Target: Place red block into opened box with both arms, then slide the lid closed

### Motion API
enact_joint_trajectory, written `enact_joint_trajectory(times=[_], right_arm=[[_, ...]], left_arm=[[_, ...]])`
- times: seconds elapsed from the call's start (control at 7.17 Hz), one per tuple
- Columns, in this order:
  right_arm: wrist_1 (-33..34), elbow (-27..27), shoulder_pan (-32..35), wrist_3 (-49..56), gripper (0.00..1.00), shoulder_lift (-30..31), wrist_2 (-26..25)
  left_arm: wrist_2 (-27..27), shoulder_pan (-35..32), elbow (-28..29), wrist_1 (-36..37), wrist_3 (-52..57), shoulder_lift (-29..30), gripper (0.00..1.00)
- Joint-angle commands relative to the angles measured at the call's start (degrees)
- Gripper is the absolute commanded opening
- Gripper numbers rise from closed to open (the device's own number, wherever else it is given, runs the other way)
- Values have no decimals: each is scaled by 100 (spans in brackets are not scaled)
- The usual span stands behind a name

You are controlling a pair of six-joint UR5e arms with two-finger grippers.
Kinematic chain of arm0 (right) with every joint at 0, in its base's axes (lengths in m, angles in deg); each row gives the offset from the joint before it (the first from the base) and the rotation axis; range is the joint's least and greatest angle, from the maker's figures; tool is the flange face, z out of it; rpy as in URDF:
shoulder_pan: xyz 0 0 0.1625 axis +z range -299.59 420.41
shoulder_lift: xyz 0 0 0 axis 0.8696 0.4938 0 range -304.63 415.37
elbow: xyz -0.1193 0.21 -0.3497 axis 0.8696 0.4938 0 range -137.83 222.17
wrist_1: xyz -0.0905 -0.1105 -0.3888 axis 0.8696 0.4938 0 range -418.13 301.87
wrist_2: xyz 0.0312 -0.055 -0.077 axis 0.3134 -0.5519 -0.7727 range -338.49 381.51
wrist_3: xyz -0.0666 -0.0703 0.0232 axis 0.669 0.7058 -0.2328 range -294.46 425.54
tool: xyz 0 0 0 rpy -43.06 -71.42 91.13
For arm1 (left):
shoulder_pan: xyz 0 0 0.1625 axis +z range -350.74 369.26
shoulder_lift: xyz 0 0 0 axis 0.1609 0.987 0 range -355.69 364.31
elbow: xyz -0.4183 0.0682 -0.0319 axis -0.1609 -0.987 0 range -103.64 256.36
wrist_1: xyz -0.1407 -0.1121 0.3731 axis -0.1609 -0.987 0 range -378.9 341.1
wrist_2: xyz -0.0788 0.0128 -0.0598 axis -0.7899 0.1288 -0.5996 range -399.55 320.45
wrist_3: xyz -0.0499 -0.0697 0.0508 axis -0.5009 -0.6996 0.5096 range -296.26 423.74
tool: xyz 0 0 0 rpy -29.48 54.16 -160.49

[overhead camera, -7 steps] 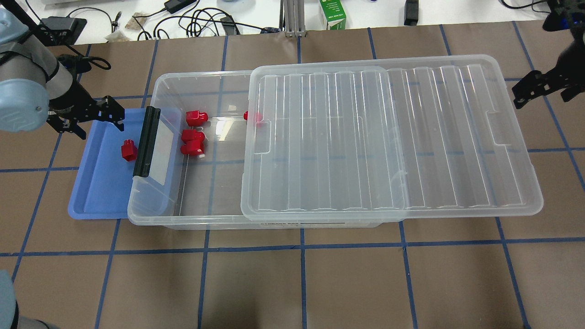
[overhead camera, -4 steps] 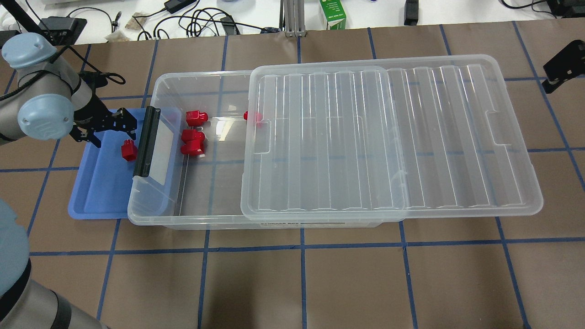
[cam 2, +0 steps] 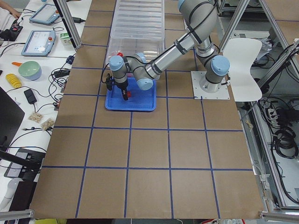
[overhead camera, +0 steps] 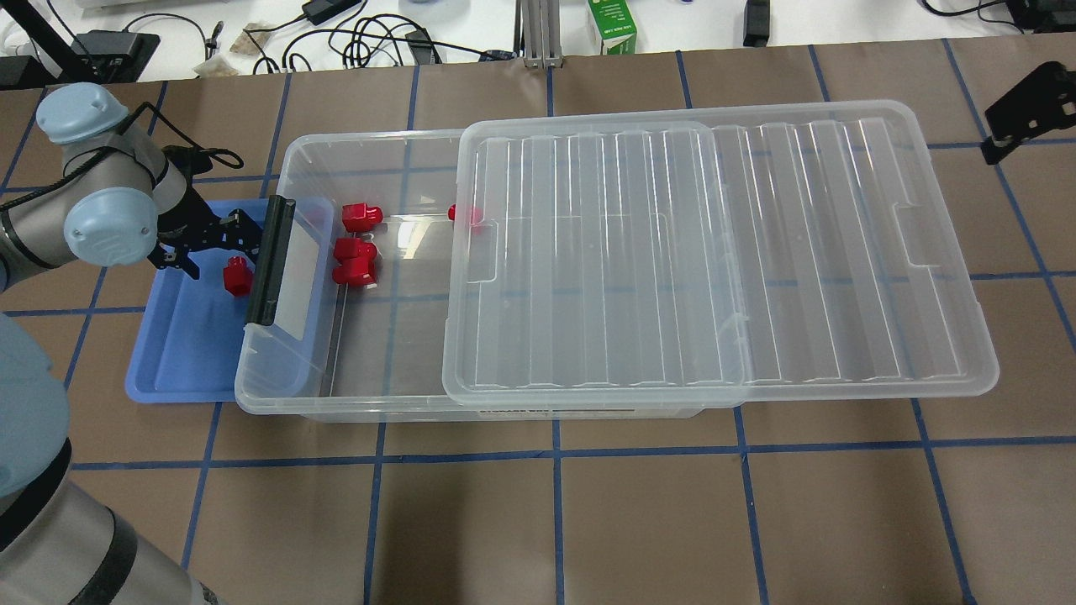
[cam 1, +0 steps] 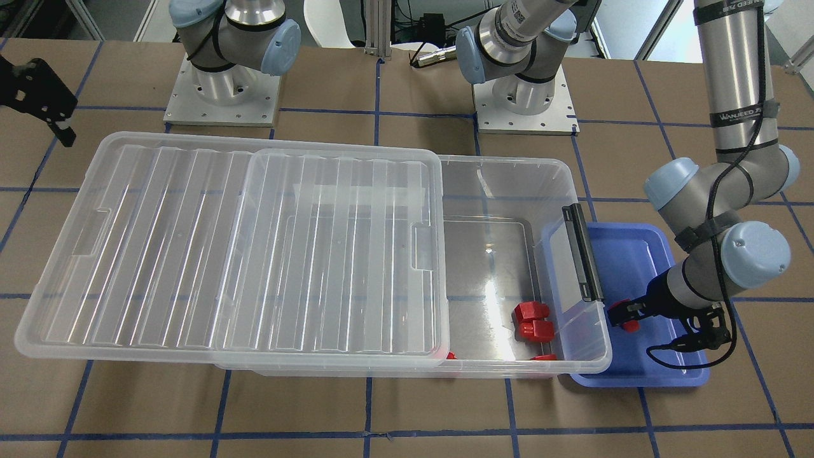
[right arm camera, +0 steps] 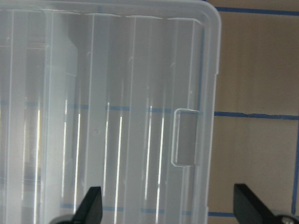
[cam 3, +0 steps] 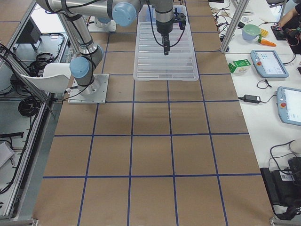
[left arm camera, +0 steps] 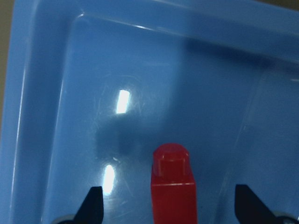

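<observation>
In the left wrist view the red block point(left arm camera: 173, 186) runs off the frame at 6 o'clock. Only the tips of the left gripper point(left arm camera: 170, 205) show, at 7 and 5 o'clock. Overhead, the right gripper point(overhead camera: 1027, 107) is cut by the edge at 2 o'clock. Toward 11 o'clock, another red block point(overhead camera: 465, 213) sits half under the lid point(overhead camera: 723, 252). At 9 o'clock the blue tray point(overhead camera: 181, 353) lies partly beneath the box point(overhead camera: 336, 403).
</observation>
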Motion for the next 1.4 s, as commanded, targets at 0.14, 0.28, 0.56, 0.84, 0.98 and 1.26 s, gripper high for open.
enact_joint_trajectory(times=[0.14, 0.28, 0.56, 0.84, 0.98, 1.26], right_arm=[[13, 49, 1253, -1958, 100, -265, -222], [21, 49, 1342, -2207, 100, -292, -223], [21, 75, 1343, -2360, 100, -274, -215], [13, 85, 1334, -2351, 100, -248, -232], [21, 93, 1308, -2359, 100, -248, -224], [13, 303, 1264, -2351, 100, -257, -250]], left_arm=[[7, -7, 4, -4, 3, 18, 0], [-1, -24, 74, -48, 12, -104, 0], [42, -95, 510, -509, 29, -323, 0], [8, -208, 1564, -1974, 126, -692, 0], [25, -348, 1864, -2469, 274, -885, 0], [8, -760, 1929, -2701, 267, -1246, 0]])
